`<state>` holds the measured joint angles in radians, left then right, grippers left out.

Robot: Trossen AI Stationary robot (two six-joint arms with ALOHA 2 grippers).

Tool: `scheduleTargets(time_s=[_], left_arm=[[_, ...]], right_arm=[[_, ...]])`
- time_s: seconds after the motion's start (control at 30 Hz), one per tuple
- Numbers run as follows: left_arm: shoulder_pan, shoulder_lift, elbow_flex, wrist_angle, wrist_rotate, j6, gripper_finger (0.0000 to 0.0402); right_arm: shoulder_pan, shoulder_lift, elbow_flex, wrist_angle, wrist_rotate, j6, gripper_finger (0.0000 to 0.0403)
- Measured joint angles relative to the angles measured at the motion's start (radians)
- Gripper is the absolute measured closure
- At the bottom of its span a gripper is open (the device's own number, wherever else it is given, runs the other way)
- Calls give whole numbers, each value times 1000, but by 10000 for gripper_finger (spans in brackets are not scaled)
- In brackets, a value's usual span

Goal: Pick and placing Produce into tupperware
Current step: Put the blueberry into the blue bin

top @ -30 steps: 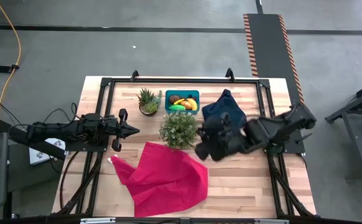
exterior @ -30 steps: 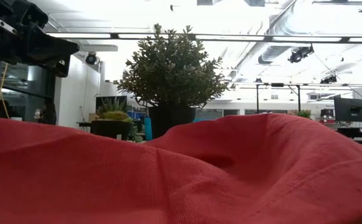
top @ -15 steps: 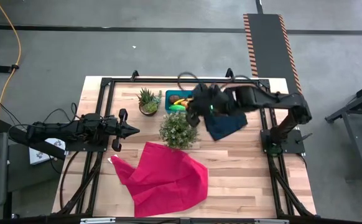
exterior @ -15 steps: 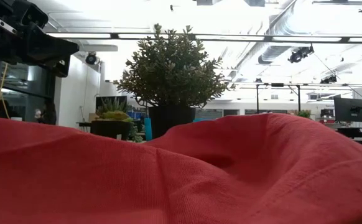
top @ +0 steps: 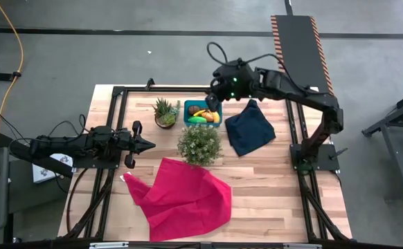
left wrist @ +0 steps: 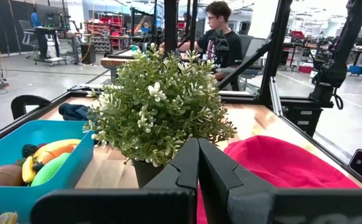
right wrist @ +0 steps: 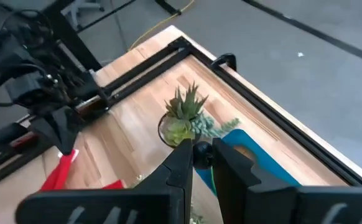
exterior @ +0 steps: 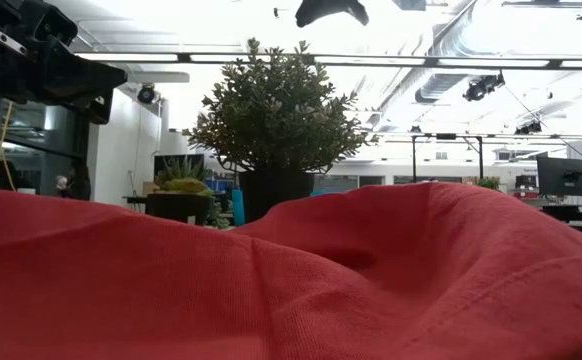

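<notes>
Produce, a tiny dark piece [right wrist: 201, 154] pinched in our right gripper [top: 217, 102], had swung from near the bushy plant [top: 199, 143] to above the teal plastic tub [top: 203, 113], ready for release, while our left gripper [top: 148, 144] waited shut.

Red cloth [exterior: 291, 280] fills the low view and buries the tabletop. The tub [left wrist: 19, 168] runs off the left wrist picture's edge. The dark bit [right wrist: 201, 155] between the right fingers can't be identified.
</notes>
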<state>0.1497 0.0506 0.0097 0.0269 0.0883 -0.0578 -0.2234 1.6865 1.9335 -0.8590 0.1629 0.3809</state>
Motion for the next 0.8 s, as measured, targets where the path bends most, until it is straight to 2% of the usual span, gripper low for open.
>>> scheduleTargets(time_s=[0.37,0.8], left_arm=[[0,0,0,0,0,0,401],[0,0,0,0,0,0,401]], right_arm=[[-134,91,-1,29,-207,-114,366],[-214,248,-2,-76,-307,-249,366]])
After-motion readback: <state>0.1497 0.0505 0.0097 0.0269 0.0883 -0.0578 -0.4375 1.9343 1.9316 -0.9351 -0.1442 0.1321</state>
